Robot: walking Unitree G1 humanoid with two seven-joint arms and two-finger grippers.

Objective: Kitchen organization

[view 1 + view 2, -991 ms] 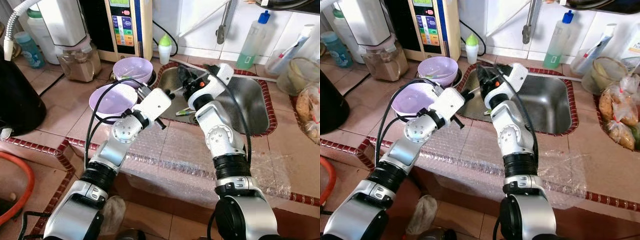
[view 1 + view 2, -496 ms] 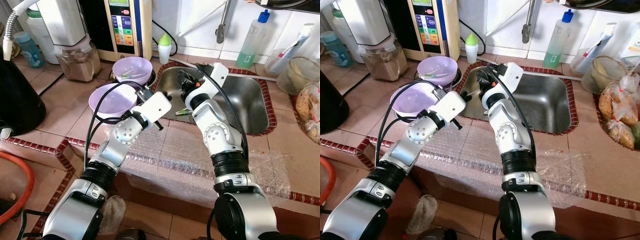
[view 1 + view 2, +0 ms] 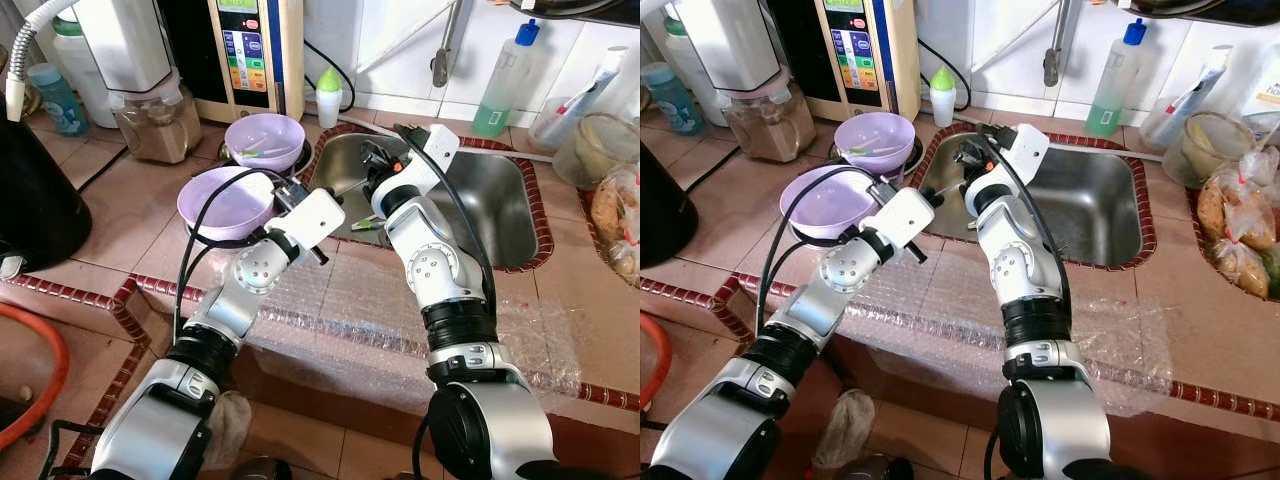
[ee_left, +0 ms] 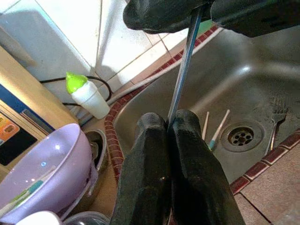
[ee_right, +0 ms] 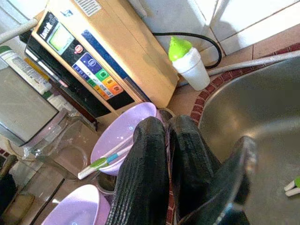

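A thin metal rod-like utensil (image 4: 180, 75) spans the left edge of the steel sink (image 3: 500, 210). My left gripper (image 4: 168, 123) is shut on its near end, over the counter edge beside the sink (image 3: 293, 188). The rod's far end runs into my right gripper (image 3: 372, 162), whose fingers (image 5: 150, 154) are pressed shut over the sink's left rim. Just left of my left gripper stands a near purple bowl (image 3: 228, 200). A far purple bowl (image 3: 265, 140) behind it holds a green-and-white stick.
A fork (image 4: 276, 117) and green-tipped sticks (image 3: 368, 224) lie in the sink by the drain. A small green-capped bottle (image 3: 329, 95) and a water machine (image 3: 250, 50) stand behind. Bubble wrap (image 3: 350, 300) covers the front counter; food bags (image 3: 1235, 235) sit at the right.
My right gripper has shifted slightly left toward the left gripper. My left forearm has edged right a little. Both have stayed closed on the utensil.
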